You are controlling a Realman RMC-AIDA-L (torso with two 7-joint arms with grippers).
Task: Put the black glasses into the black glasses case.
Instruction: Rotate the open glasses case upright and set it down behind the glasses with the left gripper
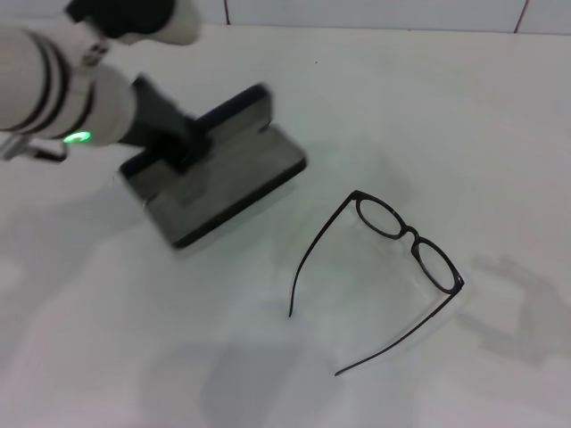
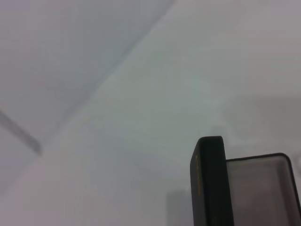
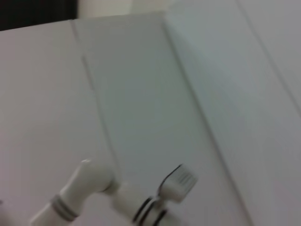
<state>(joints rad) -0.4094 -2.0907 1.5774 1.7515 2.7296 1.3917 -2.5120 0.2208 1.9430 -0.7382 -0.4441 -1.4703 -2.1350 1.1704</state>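
The left end effector (image 1: 183,143) is at the open black glasses case (image 1: 234,178); it is gripping the case. The black glasses (image 1: 406,236) lie unfolded on the counter (image 1: 134,339) nearby. It should keep the case open wide and steady

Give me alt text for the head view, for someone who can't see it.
The left gripper is at the open glasses case on a white table. The black glasses lie apart from the case toward the robot's right, temple arms unfolded. The right arm is out of frame.
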